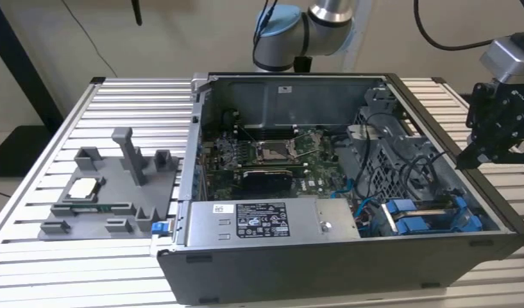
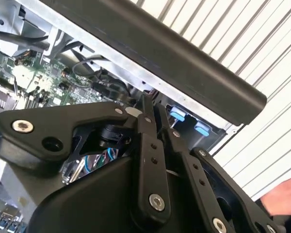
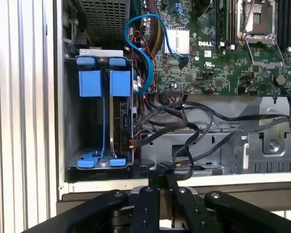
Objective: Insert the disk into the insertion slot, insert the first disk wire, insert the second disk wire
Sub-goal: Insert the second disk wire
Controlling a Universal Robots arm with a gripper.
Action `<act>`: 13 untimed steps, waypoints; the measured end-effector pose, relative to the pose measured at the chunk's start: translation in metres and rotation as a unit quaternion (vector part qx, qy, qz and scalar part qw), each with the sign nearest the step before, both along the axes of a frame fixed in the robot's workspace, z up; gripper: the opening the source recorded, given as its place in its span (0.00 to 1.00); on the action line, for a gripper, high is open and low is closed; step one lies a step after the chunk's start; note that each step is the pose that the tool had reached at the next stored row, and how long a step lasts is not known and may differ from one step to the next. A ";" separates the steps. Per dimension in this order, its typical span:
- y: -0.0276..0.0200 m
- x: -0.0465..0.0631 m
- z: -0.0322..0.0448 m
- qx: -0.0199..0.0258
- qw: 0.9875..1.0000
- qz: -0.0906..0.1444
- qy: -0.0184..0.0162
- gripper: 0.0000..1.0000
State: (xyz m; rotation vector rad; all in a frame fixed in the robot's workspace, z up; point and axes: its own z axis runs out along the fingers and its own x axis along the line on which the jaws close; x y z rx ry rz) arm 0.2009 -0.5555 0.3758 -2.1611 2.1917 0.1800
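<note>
1. Ribbed aluminium table slats (image 1: 39, 269) carry the whole set-up. Over them, at the exterior view's right, hangs the black, linkage-armed gripper (image 1: 469, 157). It is outside and above the side wall of the open dark-grey computer case (image 1: 330, 269).
2. In both wrist views the gripper (image 3: 160, 171) (image 2: 151, 104) has its two fingers drawn together to a narrow point. No gap shows, and the end of a black cable is between them.
3. Nearest past the fingertips in the first wrist view lies a tangle of black cables (image 3: 184, 121), draped over a grey metal shelf inside the case.
4. Just beside those cables is the insertion slot (image 3: 82, 121), a grey metal bay with bright blue plastic tabs. In the exterior view the insertion slot (image 1: 428, 218) sits in the case's near corner, at the exterior view's right.
5. The disk (image 3: 121, 116), a flat drive clipped in a bright blue frame, stands edge-on inside that slot, on the side closest to the cables. A black lead with red and yellow strands (image 3: 132, 143) ends at its edge; I cannot tell whether it is plugged in.
6. A thin blue cable (image 3: 140, 48) loops from beside the slot towards the green motherboard (image 3: 208, 63).
7. Further out, the silver labelled power-supply box (image 1: 262, 221) fills the case's near side. A grey plastic fixture tray (image 1: 116, 192) rests on the table beside the case, at the exterior view's left.
</note>
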 end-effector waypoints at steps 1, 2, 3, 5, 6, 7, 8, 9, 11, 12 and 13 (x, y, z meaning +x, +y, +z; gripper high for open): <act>0.0000 0.000 0.0000 0.000 1.000 0.000 0.002 0.17; 0.0000 0.000 0.0000 0.000 1.000 0.000 0.003 0.17; 0.0000 0.000 -0.0001 0.000 1.000 0.000 0.004 0.17; 0.0000 -0.002 0.0007 0.000 1.000 0.001 0.007 0.16; -0.0001 -0.004 0.0018 0.000 1.000 0.001 0.008 0.16; -0.0001 -0.006 0.0031 0.000 1.000 0.000 0.008 0.16; 0.0000 -0.008 0.0044 0.000 1.000 0.000 0.009 0.16; 0.0000 -0.011 0.0054 0.000 1.000 0.001 0.009 0.16; 0.0000 -0.016 0.0068 -0.001 1.000 0.001 0.009 0.16; 0.0000 -0.019 0.0072 -0.002 1.000 0.001 0.009 0.16; 0.0000 -0.022 0.0077 -0.003 1.000 0.001 0.009 0.16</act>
